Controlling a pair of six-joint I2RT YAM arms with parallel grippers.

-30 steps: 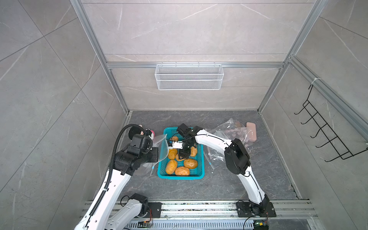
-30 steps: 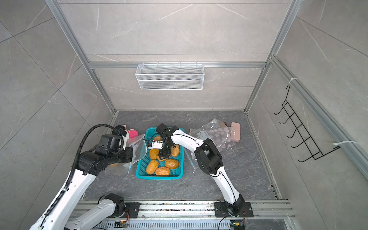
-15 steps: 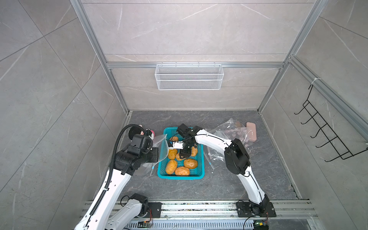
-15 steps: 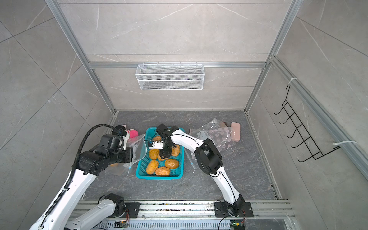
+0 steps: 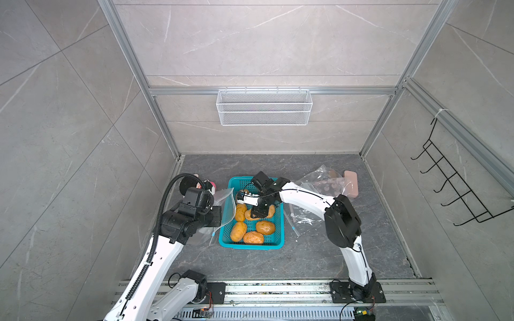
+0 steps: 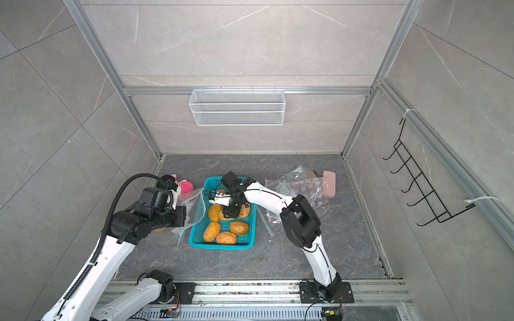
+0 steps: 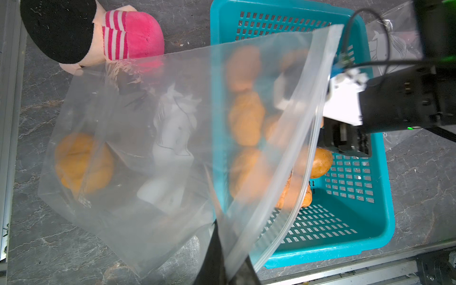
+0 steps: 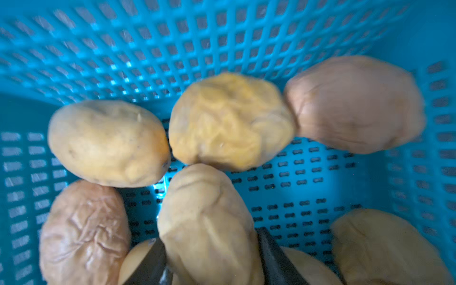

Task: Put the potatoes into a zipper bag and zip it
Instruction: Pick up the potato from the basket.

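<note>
Basket (image 5: 250, 245): sitting right under the right claw (image 8: 208, 237), with the left claw (image 7: 219, 246) just beside one long wall; holding the loose potatoes (image 8: 229, 121)
Bag (image 7: 148, 148): hanging limp and clear from the left claw; its open mouth is leaning over the basket's rim towards the right claw; one potato (image 7: 81, 162) seems to be lying inside already, at the end far from the left claw
Potatoes: lying below and around the right claw; looking firm, wrinkled and slightly shiny, so probably weighing enough to tug the thin bag and rolling or slipping easily
Long potato (image 8: 207, 222): sitting between the right claw's fingers (image 8: 271, 251); the narrow middle is looking like the safest place to hold
Right claw: pressing both fingers against the long potato's sides, so clamping it
Left claw: pinching together on the bag's rim by the zipper strip
</note>
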